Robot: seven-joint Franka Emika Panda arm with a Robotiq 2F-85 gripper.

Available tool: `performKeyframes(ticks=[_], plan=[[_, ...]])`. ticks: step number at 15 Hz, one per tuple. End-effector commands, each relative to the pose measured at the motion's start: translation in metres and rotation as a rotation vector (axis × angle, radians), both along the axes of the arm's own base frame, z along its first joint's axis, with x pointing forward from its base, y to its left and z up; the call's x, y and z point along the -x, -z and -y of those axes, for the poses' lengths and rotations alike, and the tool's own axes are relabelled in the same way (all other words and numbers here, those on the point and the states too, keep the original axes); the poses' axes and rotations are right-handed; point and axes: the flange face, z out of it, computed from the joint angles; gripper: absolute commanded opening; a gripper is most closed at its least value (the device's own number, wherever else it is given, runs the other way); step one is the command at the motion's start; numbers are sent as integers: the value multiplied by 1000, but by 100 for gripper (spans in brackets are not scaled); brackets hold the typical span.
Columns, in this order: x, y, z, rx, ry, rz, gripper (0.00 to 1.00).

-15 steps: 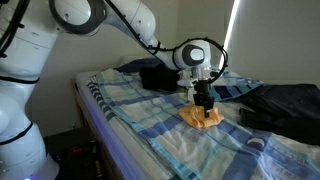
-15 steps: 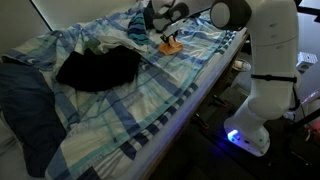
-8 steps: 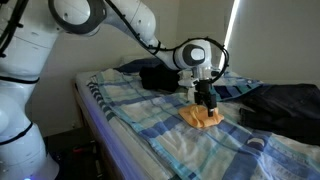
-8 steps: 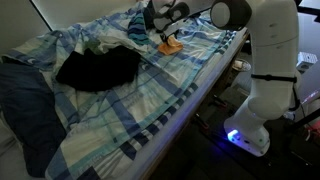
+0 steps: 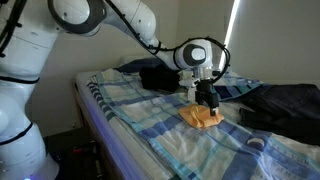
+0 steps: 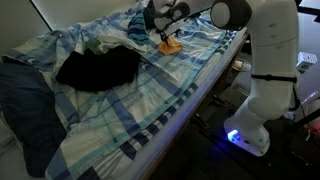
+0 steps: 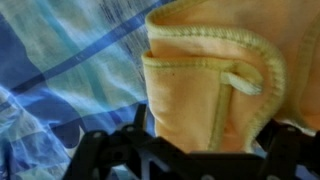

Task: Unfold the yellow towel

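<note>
Towel (image 5: 203,118) lies on the bedsheet (image 5: 140,105), toward the bed's robot-side edge. Gripper (image 5: 207,104) stands directly above it. Heap of clothing (image 6: 97,68) lies mid-bed, well apart.

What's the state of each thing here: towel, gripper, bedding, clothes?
yellow towel: folded in layers, lying on the bed, not gripped.
gripper: open, right above the towel.
plaid bedsheet: spread over the bed, wrinkled.
dark clothing: loose heap lying on the sheet.
</note>
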Motion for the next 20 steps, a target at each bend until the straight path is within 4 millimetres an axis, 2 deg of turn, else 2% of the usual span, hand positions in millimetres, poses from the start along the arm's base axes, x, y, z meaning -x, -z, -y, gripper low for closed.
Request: performKeyframes(ticks=[1,11,20], plan=[[5,-11,5,21,4,25,100],[13,-34,16,41,22,64,100],[18,-41,21,59,21,66,100]])
